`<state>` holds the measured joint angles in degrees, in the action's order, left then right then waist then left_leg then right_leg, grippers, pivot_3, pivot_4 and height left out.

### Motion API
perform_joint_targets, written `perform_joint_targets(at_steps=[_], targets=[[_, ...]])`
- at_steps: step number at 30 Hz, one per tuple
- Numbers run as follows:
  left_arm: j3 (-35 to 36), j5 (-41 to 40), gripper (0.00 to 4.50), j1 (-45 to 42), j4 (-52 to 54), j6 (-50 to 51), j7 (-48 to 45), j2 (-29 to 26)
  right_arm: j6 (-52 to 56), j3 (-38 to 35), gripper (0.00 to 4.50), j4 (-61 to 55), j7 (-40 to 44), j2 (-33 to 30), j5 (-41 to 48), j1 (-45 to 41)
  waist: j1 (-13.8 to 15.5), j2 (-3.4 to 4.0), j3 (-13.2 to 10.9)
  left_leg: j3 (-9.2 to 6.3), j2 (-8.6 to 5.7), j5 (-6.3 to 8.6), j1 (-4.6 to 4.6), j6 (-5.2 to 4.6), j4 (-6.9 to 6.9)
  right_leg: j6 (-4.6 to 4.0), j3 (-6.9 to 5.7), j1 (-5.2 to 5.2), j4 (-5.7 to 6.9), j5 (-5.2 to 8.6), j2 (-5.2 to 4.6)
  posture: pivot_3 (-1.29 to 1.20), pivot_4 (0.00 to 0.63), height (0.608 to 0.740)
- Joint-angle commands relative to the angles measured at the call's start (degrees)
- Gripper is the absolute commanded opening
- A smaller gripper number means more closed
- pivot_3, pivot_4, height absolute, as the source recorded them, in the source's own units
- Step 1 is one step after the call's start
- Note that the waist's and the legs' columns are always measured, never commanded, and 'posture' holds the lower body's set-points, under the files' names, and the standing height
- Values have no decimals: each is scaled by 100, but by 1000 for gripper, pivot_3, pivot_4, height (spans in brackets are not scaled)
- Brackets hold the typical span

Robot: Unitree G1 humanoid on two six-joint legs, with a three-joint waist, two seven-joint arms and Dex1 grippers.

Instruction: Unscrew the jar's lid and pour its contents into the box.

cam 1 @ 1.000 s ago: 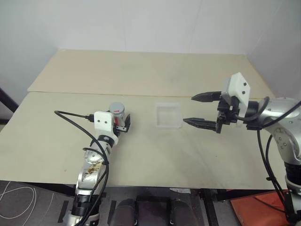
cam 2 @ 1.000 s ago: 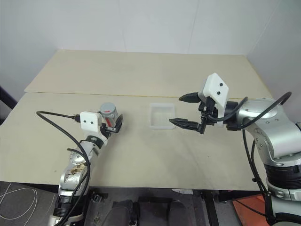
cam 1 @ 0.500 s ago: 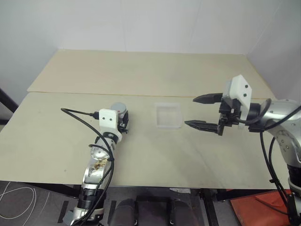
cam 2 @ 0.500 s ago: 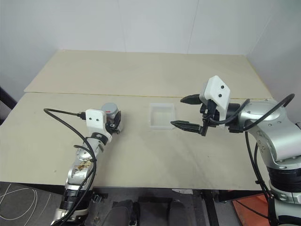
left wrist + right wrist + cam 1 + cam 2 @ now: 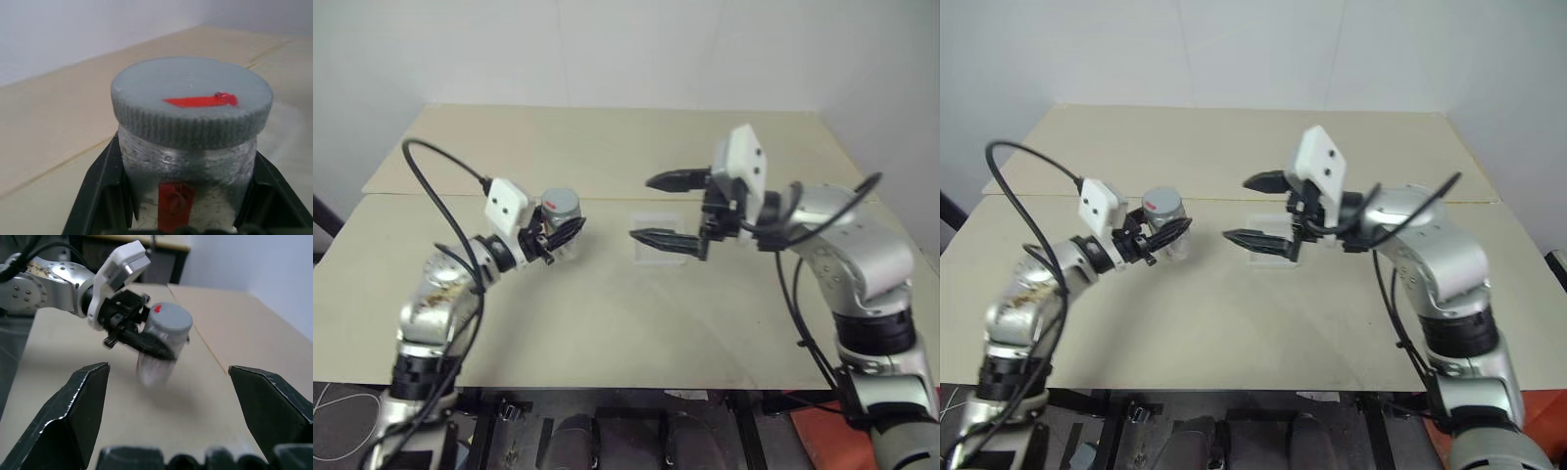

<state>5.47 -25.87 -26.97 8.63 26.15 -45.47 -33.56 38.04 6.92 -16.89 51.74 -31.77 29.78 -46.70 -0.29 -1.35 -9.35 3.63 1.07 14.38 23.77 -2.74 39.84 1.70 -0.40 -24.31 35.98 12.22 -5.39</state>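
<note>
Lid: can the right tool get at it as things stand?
Probably yes. The left tool grips the jar by its body, leaving the lid bare on top. The right tool is open and faces it across a gap with nothing between.

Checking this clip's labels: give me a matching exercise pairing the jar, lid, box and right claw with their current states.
Column A:
1. jar
2. lid
3. box
4. right claw

Column B:
a. lying on the table under the right claw
b. open, pointing toward the jar
c. grey with a red mark, screwed on
d. clamped in the left claw, off the table

Pairs: 1-d, 2-c, 3-a, 4-b
</note>
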Motion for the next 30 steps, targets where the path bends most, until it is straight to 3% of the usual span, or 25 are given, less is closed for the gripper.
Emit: perform_joint_targets(at_steps=[1, 4, 9, 26, 30], targets=[[-8, -466, 2017, -408, -373, -161, -1171, -222, 51, 77, 4500, 285, -198, 395, -8, -553, 1, 0, 0, 0, 0, 0, 0, 0, 0, 0, -3, 2, -1, 0, 0, 0, 150, 740], [-189, -460, 2017, -738, -716, -463, -1986, -370, 107, 245, 4500, 596, -337, 741, -131, -860, 4, 0, 0, 2, -7, 0, 2, 0, 1, 0, -7, 2, 0, 0, 2, 0, 150, 740], [-219, -508, 2017, -1325, -1240, -716, -2540, -244, 149, 353, 4500, 895, -402, 997, -268, -1077, 12, 0, 0, 1, -7, 0, 11, -1, 1, 0, -15, 0, 4, 0, 2, 0, 150, 740], [-164, -520, 2017, -1486, -1414, -821, -2911, -155, 417, 310, 4500, 1021, -367, 1339, -134, -1150, -46, 0, 0, 0, -3, 1, 14, -3, -2, 1, -14, -3, 12, 0, 7, 0, 150, 740], [-146, -556, 2017, -1554, -1371, -822, -2978, -165, 354, 347, 3593, 1191, -311, 1424, -187, -1190, -46, 0, 0, 0, -3, 1, 14, -3, -2, 1, -14, -3, 12, 0, 6, 0, 150, 740]])
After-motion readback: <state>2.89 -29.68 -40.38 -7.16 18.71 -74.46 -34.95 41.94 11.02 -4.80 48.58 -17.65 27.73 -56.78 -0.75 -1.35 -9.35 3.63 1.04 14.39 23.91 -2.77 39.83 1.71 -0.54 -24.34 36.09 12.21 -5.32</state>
